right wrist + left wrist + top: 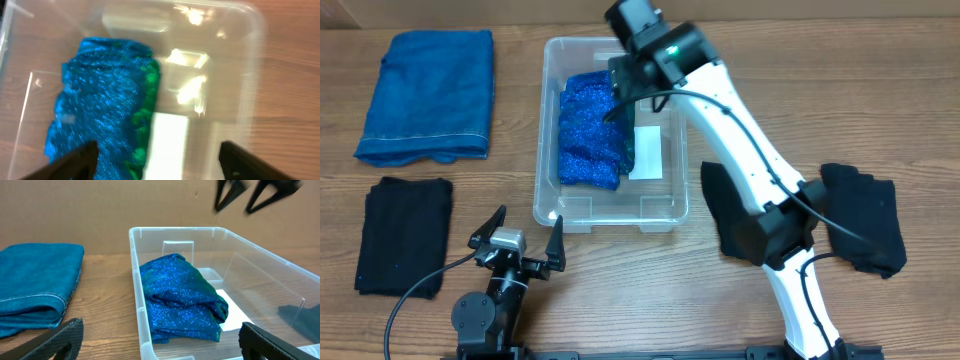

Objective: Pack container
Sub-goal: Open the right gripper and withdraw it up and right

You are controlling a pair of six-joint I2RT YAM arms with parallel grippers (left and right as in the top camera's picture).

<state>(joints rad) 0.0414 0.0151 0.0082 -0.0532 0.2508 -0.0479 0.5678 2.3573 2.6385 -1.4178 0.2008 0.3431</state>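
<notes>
The clear bin (620, 218) sits mid-counter (880, 90) with one sparkly blue cloth (588, 130) tucked against its left wall, probably to leave room beside it. The right fingers (245, 162) hang spread and empty above it, and the left fingers (52, 341) wait apart near its front corner. Unpacked around it lie one folded blue towel (428, 95) and three black cloths (405, 235).

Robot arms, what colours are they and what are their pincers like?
The right arm is white with black joints, a black cable along it and a tiny green light. The left arm is black with a grey camera block. The left pincer and right pincer each have two pointy black fingers.
</notes>
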